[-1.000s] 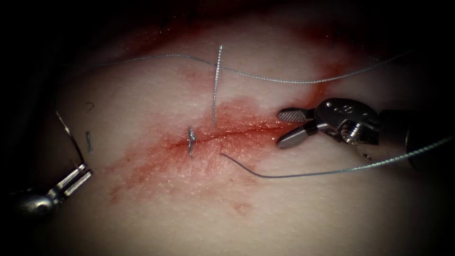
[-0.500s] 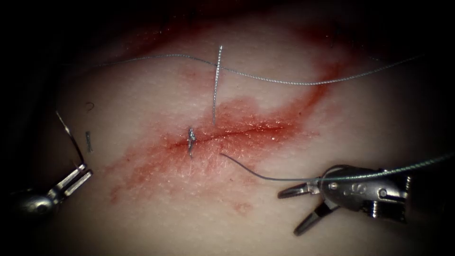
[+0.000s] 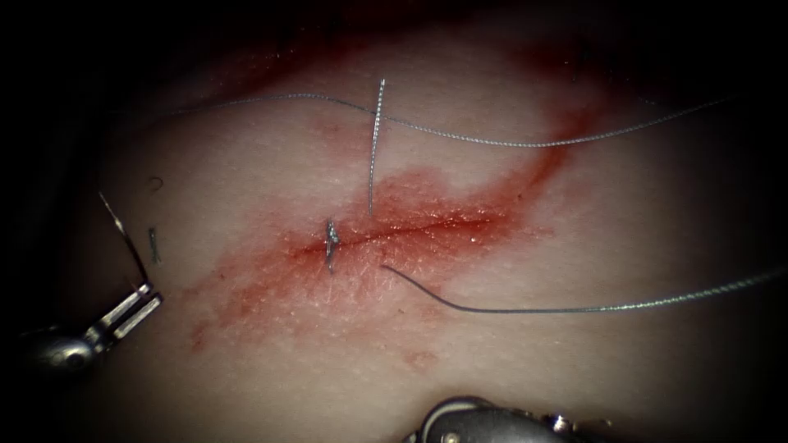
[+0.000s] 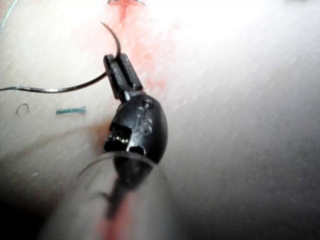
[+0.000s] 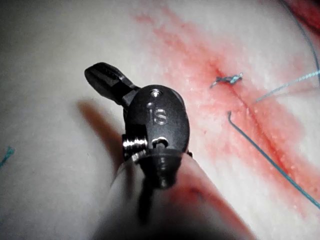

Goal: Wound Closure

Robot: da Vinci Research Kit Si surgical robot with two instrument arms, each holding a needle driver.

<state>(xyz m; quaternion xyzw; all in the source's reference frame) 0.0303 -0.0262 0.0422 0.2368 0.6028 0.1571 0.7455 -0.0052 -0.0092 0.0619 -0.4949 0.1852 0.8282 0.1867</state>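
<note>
Needle held off the tissue – between stitches, by the look of it

The needle (image 3: 123, 234) is gripped near mid-curve by the left tool's (image 3: 131, 309) jaws at lower left, well left of the cut (image 3: 427, 223). One stitch (image 3: 331, 239) is tied, and the rest lies open. Another bite would require the needle to be carried across loose thread (image 3: 574, 309). The right tool (image 5: 102, 77) – jaws together, holding nothing.

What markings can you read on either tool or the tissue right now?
"IS": embossed on the right tool's wrist housing, read from the right wrist view; it may be part of a longer mark.
Raised marks on the left tool's wrist housing: too blurred to read.
Tissue, thread, needle: no text.
</note>
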